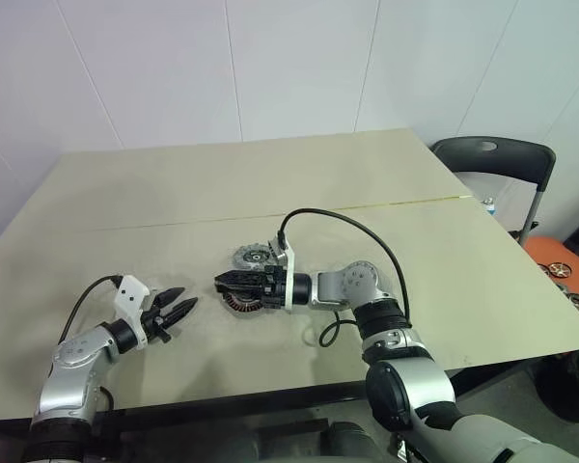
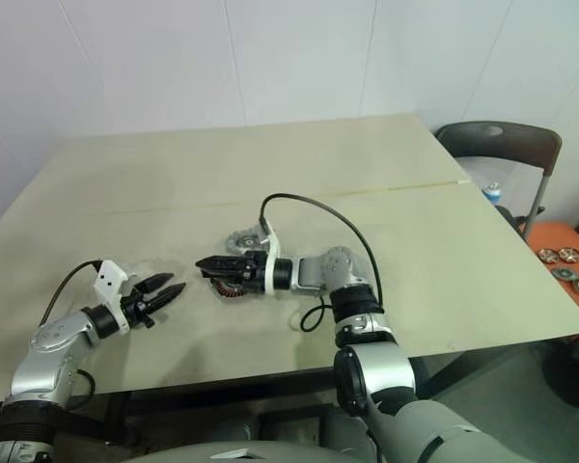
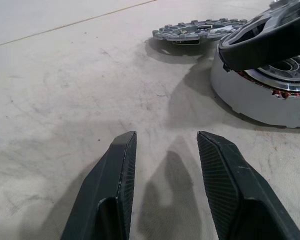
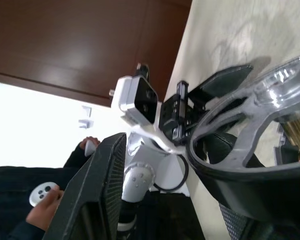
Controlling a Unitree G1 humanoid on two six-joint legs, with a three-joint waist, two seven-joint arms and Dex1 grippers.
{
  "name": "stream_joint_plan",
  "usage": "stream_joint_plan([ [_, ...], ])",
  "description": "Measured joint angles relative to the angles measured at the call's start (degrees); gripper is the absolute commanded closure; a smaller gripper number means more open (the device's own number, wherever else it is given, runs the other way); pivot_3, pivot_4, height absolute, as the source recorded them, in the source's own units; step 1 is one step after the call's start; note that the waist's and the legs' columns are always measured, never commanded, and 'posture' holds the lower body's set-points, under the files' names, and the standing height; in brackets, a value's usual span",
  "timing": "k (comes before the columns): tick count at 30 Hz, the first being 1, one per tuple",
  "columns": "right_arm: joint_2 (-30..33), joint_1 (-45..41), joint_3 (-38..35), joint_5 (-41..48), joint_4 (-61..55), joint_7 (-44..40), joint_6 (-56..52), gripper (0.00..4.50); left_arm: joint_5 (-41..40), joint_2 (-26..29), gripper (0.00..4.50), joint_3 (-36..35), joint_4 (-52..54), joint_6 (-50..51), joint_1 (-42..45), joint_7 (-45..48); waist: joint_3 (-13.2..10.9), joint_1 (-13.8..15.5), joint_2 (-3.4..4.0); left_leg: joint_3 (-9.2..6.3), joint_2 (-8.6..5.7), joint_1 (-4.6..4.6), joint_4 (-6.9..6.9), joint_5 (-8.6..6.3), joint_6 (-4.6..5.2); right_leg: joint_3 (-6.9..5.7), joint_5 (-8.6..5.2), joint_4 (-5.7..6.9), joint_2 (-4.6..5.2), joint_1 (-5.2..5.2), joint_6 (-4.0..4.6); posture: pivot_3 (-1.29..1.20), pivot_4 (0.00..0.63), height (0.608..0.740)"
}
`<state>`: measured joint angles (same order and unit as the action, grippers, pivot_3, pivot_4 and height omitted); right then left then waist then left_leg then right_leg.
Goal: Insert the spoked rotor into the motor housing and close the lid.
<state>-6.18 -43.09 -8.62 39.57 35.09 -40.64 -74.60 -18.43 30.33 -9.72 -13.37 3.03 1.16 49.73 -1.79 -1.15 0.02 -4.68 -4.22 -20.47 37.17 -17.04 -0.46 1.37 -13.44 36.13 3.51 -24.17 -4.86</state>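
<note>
Black rotor sat over the copper housing on the counter, right hand part-open around it; left hand waited apart, empty; lid lay just beside

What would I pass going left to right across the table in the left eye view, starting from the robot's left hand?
left hand → motor housing, with the right hand above it → lid a little further right and farther back → folding chair beyond the table's right edge.
</note>
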Motion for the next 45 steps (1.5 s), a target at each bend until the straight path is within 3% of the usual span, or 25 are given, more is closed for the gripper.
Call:
stream_joint_plan([
  [12,6.04,0.84,2.44,0.62,-6.16,-0.95,-7.34,1.91,0.46,-1.18,2.45,0.06,-0.12,-0.06,0.75,-0.06,0.01,-0.03,-0.01,0.01,0.00,0.00,0.00,0.00,0.00,0.01,0.00,0.00,0.01,0.00,0.00,0.00,0.000,0.740],
  [25,1.65,2.12,2.66,0.54,-4.85,-1.05,-0.26,1.91,0.92,-1.97,2.45,1.31,-0.11,-0.04,0.66,-0.16,0.01,0.03,-0.01,0.01,-0.01,0.01,0.01,0.00,0.00,0.00,0.00,0.00,0.01,0.01,0.00,0.00,0.000,0.740],
  [28,1.26,2.11,2.66,0.53,-4.15,-1.42,1.40,2.46,0.92,-2.07,2.45,1.42,-0.11,-0.03,0.74,-0.17,0.01,0.00,-0.01,0.01,0.00,0.01,0.01,0.00,0.00,0.00,0.00,0.01,0.00,0.01,0.00,0.00,0.000,0.740],
  [34,0.96,1.96,2.71,0.60,-3.38,-2.41,2.86,4.33,0.92,-2.17,2.45,1.96,0.01,0.05,0.72,-0.18,0.01,0.00,-0.01,0.01,0.00,0.02,0.01,0.00,0.00,0.00,0.00,0.01,0.01,0.01,0.00,0.00,0.000,0.740],
  [45,1.63,2.00,4.12,1.58,-4.60,-6.81,2.98,4.32,0.92,-2.17,2.45,2.21,0.08,0.17,0.73,-0.19,0.01,0.01,-0.01,0.01,0.00,0.01,0.01,0.00,0.00,0.00,0.00,0.01,0.00,0.01,0.00,0.00,0.000,0.740],
])
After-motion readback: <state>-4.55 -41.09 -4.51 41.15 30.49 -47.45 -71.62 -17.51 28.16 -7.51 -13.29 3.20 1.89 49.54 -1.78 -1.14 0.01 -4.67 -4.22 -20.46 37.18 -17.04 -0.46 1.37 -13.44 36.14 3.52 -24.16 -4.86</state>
